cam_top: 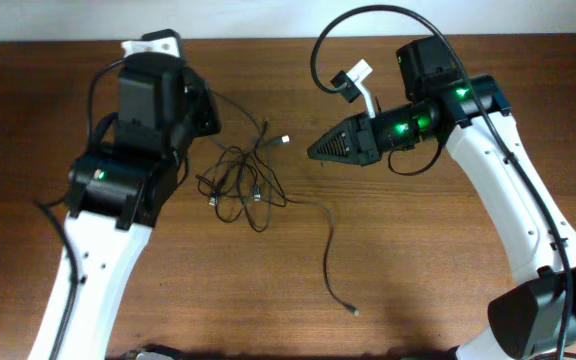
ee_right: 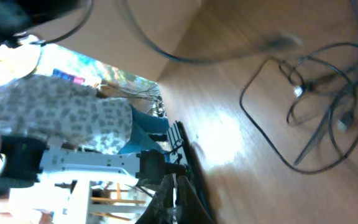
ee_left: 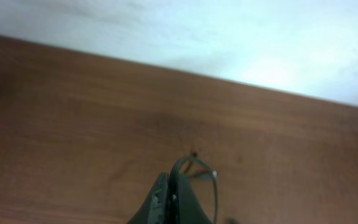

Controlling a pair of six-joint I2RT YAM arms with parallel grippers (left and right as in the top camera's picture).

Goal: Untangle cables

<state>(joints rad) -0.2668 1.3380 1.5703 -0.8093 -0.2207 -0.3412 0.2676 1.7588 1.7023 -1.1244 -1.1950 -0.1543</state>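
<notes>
Overhead, the cables (cam_top: 240, 185) lie tangled on the table (cam_top: 418, 280), one strand trailing near-right. The left gripper (ee_left: 171, 179) pinches a cable loop; the right gripper (cam_top: 314, 151), pressed together and empty, sits right of the tangle.

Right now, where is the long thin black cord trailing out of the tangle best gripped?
Grip the long thin black cord on its lone stretch between the black cable tangle and its small end plug, from above, fingers across it: there it lies flat, nothing crossing it.
</notes>
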